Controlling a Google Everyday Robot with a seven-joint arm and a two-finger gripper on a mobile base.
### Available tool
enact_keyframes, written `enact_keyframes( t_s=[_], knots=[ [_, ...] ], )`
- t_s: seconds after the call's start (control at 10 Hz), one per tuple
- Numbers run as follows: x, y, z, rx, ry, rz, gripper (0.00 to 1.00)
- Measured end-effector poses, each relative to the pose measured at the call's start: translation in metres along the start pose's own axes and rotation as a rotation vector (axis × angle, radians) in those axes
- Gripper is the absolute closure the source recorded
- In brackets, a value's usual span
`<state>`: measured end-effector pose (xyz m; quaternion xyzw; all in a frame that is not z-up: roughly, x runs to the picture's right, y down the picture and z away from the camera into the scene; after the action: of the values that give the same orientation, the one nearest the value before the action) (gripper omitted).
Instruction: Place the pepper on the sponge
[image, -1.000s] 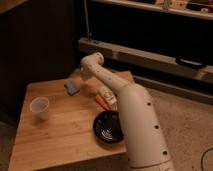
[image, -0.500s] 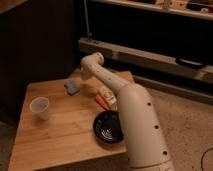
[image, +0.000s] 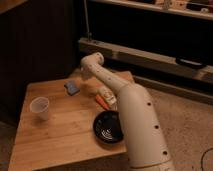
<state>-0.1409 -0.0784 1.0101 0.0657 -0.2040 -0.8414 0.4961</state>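
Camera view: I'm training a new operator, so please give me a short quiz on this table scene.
1. True or false: the pepper already lies on the sponge.
2. Which stands nearest the table's left edge? A) black bowl B) clear cup C) sponge
3. Where is the gripper, and does it hold the pepper?

Key
1. False: the pepper lies on the table, right of the sponge.
2. B.
3. At the arm's far end, over the table's back edge behind the sponge; shut, not holding the pepper.
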Motion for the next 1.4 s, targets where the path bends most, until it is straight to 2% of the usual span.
enact_keyframes(
  t_s=[1.0,1.1,1.3,1.4],
  knots=[
    [0.000,0.000,0.000,0.002,0.000,0.002,0.96],
    [0.000,0.001,-0.005,0.007,0.012,-0.001,0.96],
    [0.000,0.006,-0.028,-0.002,0.034,-0.021,0.96],
    [0.002,0.006,-0.055,-0.006,0.044,-0.032,0.96]
  ],
)
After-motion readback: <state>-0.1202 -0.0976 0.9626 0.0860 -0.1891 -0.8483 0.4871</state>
